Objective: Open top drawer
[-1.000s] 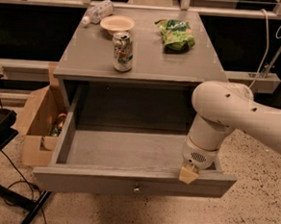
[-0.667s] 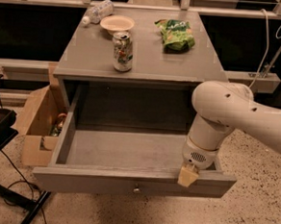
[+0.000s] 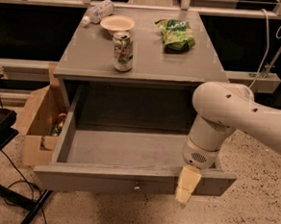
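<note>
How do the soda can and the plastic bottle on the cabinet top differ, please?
The soda can stands upright, nearer the front edge; the plastic bottle lies on its side at the back left corner. The soda can is opaque and printed, while the plastic bottle looks clear. Both rest on the grey cabinet top, above the pulled-out top drawer, where the gripper hangs at the front panel, right of the knob.

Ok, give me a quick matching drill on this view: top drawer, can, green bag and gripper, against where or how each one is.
1. top drawer
2. can
3. green bag
4. gripper

A. at the drawer front, right of the knob
B. pulled far out
C. upright near the front edge of the tabletop
D. lying toward the back right of the tabletop

Pairs: 1-B, 2-C, 3-D, 4-A.
</note>
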`<state>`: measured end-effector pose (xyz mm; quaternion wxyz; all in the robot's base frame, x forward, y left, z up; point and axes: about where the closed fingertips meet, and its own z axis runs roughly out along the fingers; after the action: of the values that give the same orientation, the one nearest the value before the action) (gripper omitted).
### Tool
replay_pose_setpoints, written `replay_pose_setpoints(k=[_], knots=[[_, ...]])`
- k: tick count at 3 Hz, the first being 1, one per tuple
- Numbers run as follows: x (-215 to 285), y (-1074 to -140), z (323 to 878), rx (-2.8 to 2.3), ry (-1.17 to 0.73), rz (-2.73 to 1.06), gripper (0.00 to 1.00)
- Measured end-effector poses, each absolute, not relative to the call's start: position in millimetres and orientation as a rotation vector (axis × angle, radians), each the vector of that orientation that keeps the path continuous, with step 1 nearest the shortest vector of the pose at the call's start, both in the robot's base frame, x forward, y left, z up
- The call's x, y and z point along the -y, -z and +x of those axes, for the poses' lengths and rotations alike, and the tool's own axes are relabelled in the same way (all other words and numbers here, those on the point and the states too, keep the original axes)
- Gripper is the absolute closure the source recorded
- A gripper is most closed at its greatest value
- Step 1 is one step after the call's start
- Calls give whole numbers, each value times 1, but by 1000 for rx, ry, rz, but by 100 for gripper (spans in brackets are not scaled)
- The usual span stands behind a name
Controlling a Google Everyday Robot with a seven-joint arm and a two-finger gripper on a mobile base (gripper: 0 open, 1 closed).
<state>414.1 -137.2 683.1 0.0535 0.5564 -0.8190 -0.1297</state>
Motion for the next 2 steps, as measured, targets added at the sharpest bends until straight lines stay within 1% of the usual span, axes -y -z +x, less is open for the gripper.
replay_pose_setpoints(k=[1,2], knots=[[142,-686,421,2503,389,1693,0],[165,-731,433,2558,304,1699,0]])
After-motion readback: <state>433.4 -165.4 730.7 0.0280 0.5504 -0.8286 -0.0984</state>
